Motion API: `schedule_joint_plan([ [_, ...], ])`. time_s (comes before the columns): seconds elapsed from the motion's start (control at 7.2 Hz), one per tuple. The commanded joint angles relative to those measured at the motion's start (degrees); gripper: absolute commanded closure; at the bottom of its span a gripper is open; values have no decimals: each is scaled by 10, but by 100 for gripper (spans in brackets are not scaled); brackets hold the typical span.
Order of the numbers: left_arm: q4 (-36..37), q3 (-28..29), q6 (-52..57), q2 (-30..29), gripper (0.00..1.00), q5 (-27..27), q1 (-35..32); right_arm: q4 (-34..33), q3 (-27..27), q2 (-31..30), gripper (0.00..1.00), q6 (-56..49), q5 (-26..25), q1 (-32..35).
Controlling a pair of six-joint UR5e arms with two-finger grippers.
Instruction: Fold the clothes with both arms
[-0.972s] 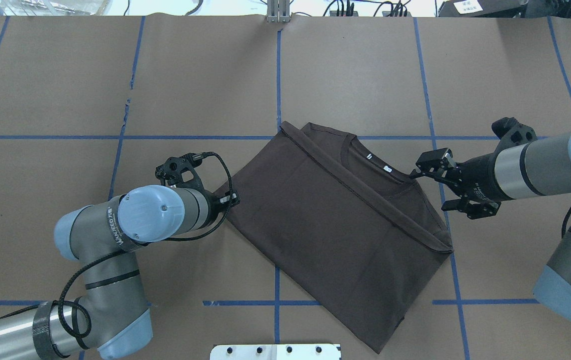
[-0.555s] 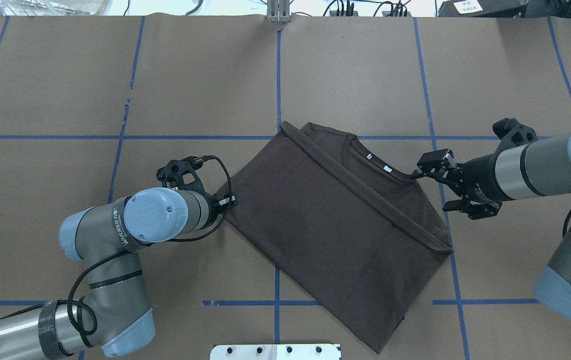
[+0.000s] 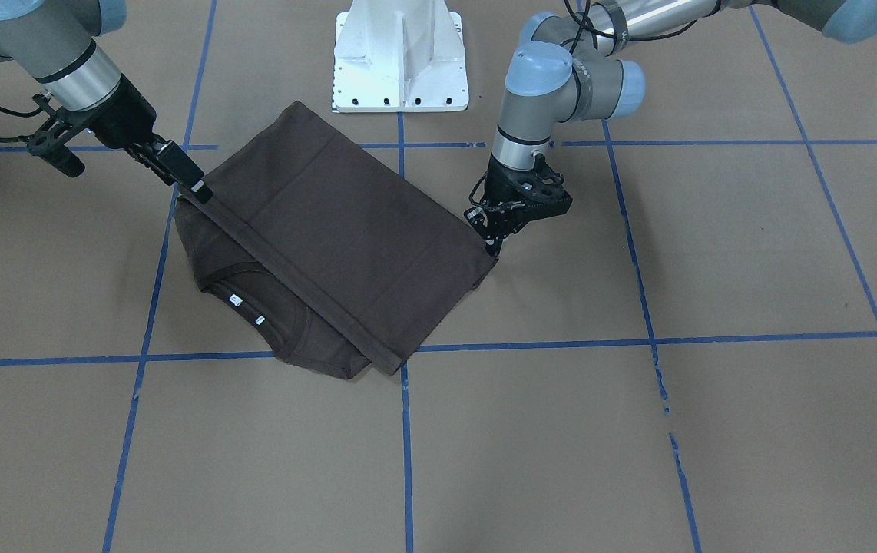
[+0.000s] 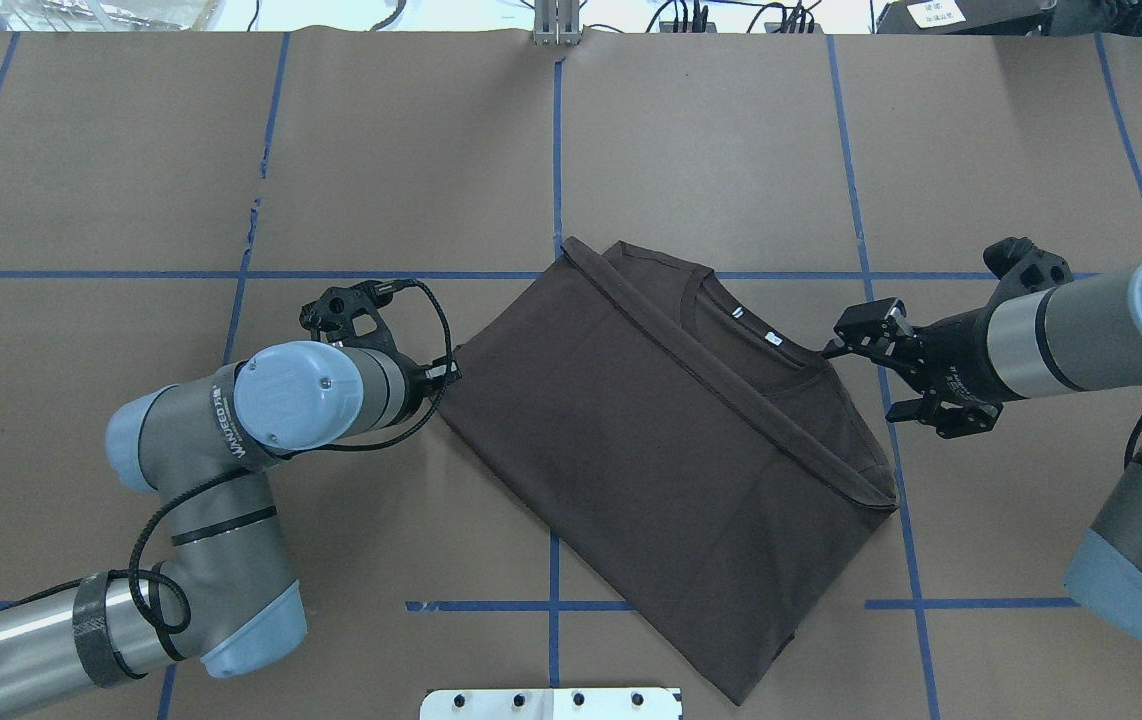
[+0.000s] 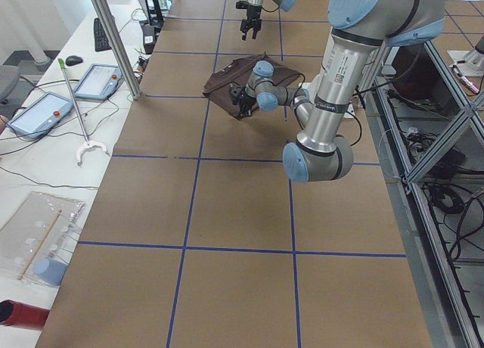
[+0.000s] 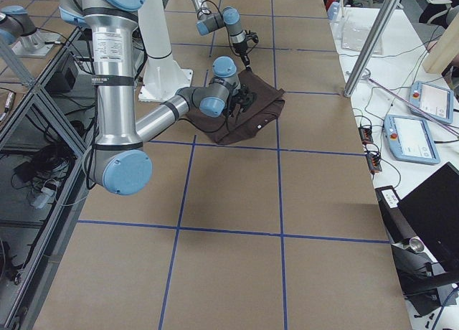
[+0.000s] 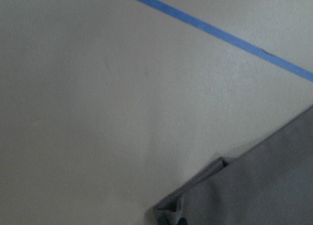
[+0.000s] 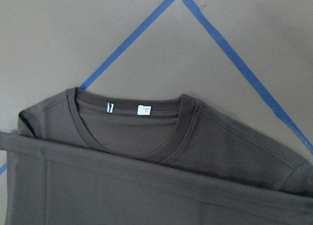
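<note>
The shirt [image 4: 651, 440] lies folded flat on the table [image 4: 731, 150], slanted across the blue tape lines [image 4: 556, 150]. Its collar [image 8: 178, 149] and two white labels [image 8: 144, 109] show beyond the folded-over hem [image 4: 731, 388]. The left gripper [image 3: 494, 242] stands at the shirt's corner nearest it, with its jaws clenched on the puckered cloth there. The right gripper [image 4: 866, 378] sits by the shoulder beside the collar. Its jaws are spread wide and released, hovering above the shirt's edge.
</note>
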Motion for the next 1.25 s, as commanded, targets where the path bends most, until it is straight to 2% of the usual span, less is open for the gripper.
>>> schedule_joint_plan([
  [0.0,-1,7,32,-1,100,-1,-25,0,-9,3,0,0,-13,-2],
  [0.14,-9,18,46,-10,100,-1,-56,0,-15,9,0,0,-19,-3],
  [0.28,-52,103,52,-61,100,-2,-95,0,-21,14,0,0,-23,-3],
  [0.42,-135,231,51,-125,100,-2,-133,6,-28,19,0,1,-29,-4],
  [0.56,-178,319,59,-177,100,-7,-173,7,-30,30,0,3,-40,-4],
  [0.83,-192,428,71,-262,100,-7,-198,5,-37,48,0,8,-65,-6],
  [0.97,-250,481,71,-270,100,-6,-200,8,-58,61,0,6,-64,-7],
  [1.11,-268,504,72,-276,57,-6,-202,1,-66,94,0,8,-70,-10],
])
